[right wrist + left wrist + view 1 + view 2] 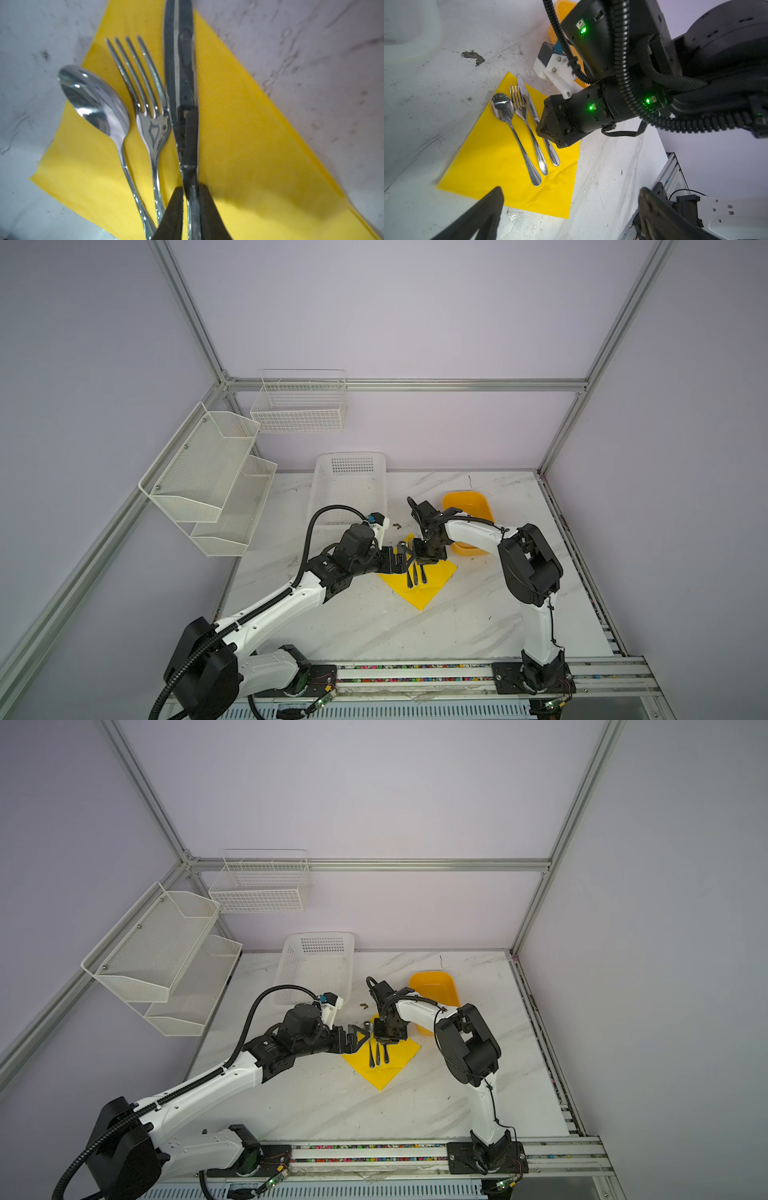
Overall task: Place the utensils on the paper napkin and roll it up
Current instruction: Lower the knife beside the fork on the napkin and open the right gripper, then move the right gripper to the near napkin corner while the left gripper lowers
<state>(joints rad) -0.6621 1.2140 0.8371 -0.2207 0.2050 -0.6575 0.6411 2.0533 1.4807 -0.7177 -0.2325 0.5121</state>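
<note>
Desk: Where are the utensils?
Photographer: Spoon (501, 108), fork (520, 108) and knife (527, 97) lie side by side on the flat yellow paper napkin (492, 158). Their heads point toward its far corner, and the spoon's bowl sits at the sheet's edge. The napkin lies diamond-wise and unrolled on the marble tabletop (374, 626).
Desk: And the arms?
Photographer: The right gripper (191, 188) points down over the knife, fingers (176, 207) pressed to either side of its handle. The left gripper (571, 190) hangs at the napkin's left side, spread wide and holding nothing.
Desk: Anything behind?
Photographer: An orange tub (467, 506) behind the right arm and a white slotted basket (349, 485) at the back — both off the napkin.
</note>
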